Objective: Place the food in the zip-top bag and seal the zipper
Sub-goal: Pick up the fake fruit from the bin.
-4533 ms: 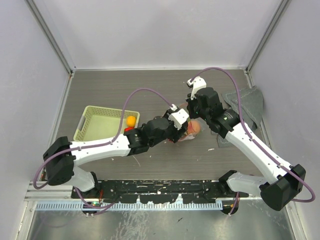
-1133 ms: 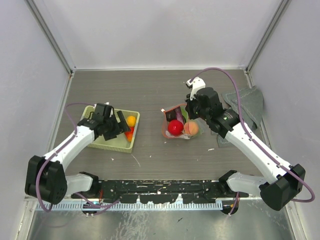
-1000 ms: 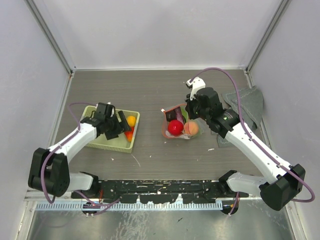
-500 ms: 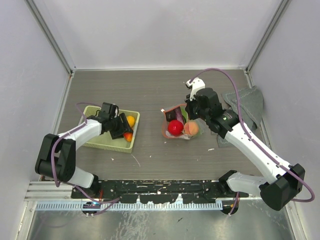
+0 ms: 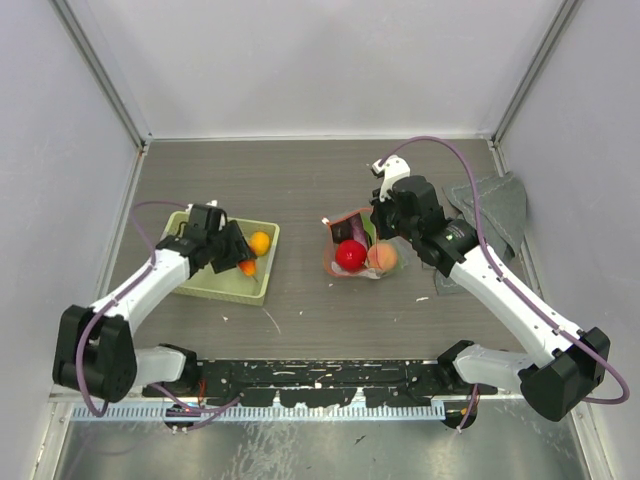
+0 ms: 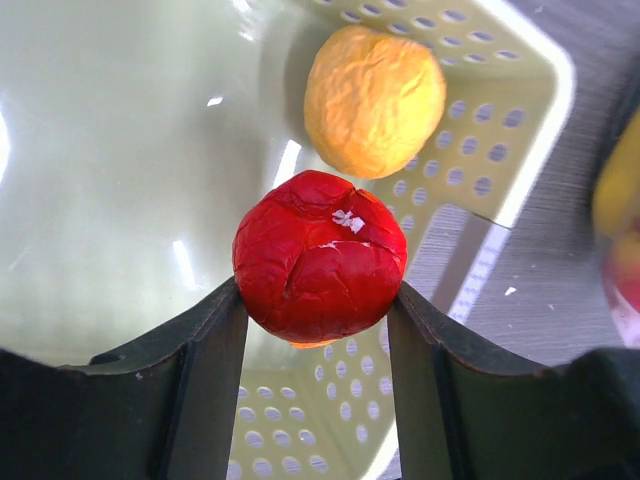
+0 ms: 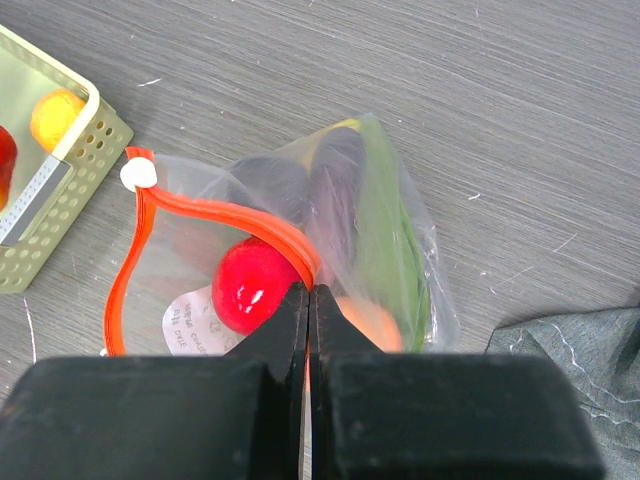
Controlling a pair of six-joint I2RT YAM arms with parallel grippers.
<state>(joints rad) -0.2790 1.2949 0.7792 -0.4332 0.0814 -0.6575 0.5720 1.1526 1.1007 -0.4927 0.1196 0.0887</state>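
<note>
In the left wrist view a wrinkled red food piece (image 6: 320, 240) sits between my left gripper's (image 6: 316, 295) two fingers, which touch it on both sides, over the pale green basket (image 6: 480, 150). An orange piece (image 6: 373, 98) lies just beyond it. From above, the left gripper (image 5: 232, 252) is in the basket's right end. The zip-top bag (image 5: 355, 250) lies mid-table with its mouth held open. It holds a red piece (image 7: 250, 285), a peach-orange one, a dark purple one and a green one. My right gripper (image 7: 309, 290) is shut on the red-orange zipper (image 7: 200, 210).
The basket (image 5: 175, 222) stands left of centre, with the small orange piece (image 5: 247, 267) at its far right corner. A grey folded cloth (image 5: 495, 210) lies at the right, close behind the right arm. Walls enclose the table on three sides.
My left gripper's fingers have narrowed onto the red piece in the basket's right end, and the left arm has moved well over from the bag. The right arm and the bag have stayed still.
</note>
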